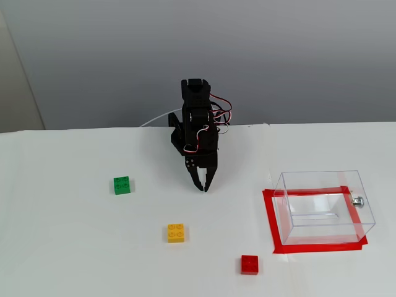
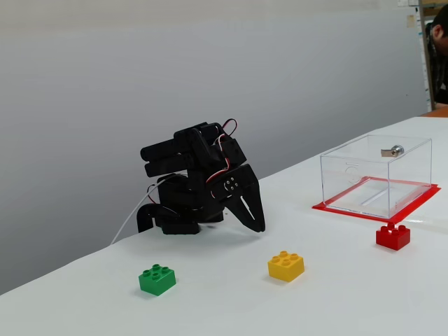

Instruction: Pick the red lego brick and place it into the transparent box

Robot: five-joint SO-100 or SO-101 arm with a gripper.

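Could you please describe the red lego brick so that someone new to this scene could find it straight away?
Start at the transparent box standing inside a red tape outline on the white table. Just outside the outline's front corner sits the red lego brick. It is the only red brick; the yellow brick and green brick lie farther from the box.

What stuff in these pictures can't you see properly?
- The arm's base: hidden behind the folded arm in both fixed views.
- The person: cut off by the right edge of a fixed view.
- The transparent box: whether it has a lid is unclear through the clear walls.
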